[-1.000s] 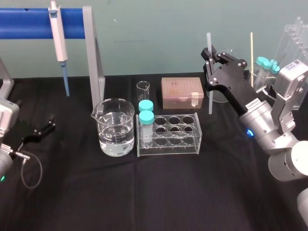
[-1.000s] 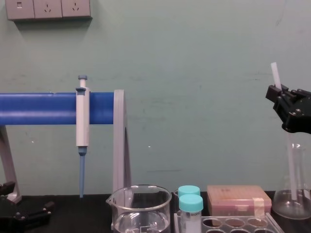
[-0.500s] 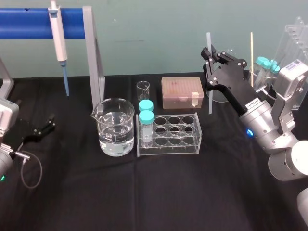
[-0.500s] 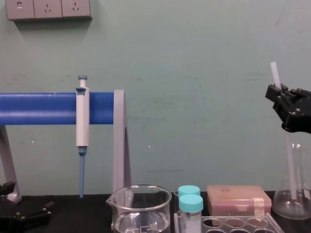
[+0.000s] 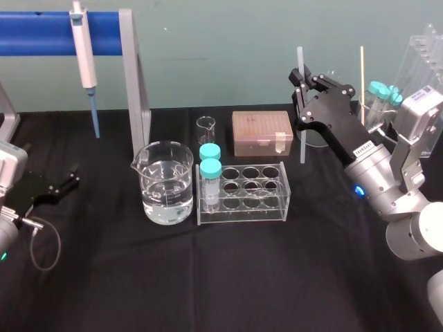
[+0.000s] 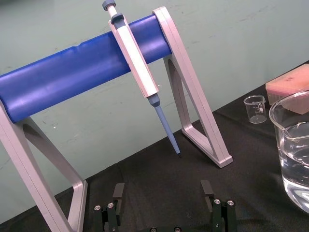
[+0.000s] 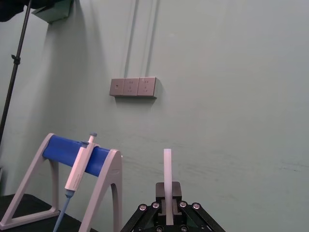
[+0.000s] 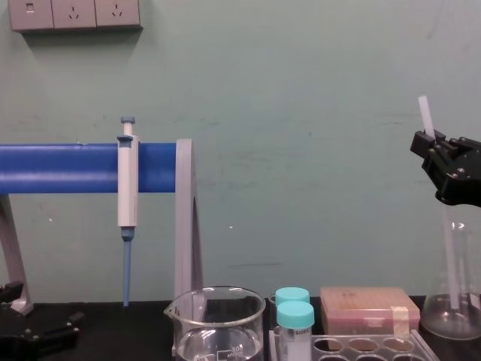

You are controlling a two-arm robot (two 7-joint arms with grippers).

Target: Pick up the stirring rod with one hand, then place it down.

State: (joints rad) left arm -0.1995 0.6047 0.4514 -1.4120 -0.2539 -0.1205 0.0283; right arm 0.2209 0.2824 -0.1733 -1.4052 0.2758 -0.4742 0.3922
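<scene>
The stirring rod [image 5: 301, 111] is a thin translucent-white stick, held upright at the back right of the table. My right gripper [image 5: 299, 81] is shut on its upper part, and a short length sticks up above the fingers. From the chest, the stirring rod [image 8: 426, 116] rises over the right gripper [image 8: 434, 144] and its lower part shows through the flask [image 8: 451, 301]. From the right wrist, the stirring rod [image 7: 167, 179] stands between the closed fingers of the right gripper [image 7: 167, 212]. My left gripper [image 5: 61, 185] rests open at the table's left edge, and the left gripper [image 6: 162, 191] holds nothing.
A grey pipette [image 5: 83, 48] hangs on the blue stand [image 5: 41, 32] at the back left. A water beaker [image 5: 167, 183], a clear tube rack [image 5: 242, 197] with two teal-capped tubes, a small beaker [image 5: 205, 129] and a pink tip box [image 5: 261, 133] fill the middle.
</scene>
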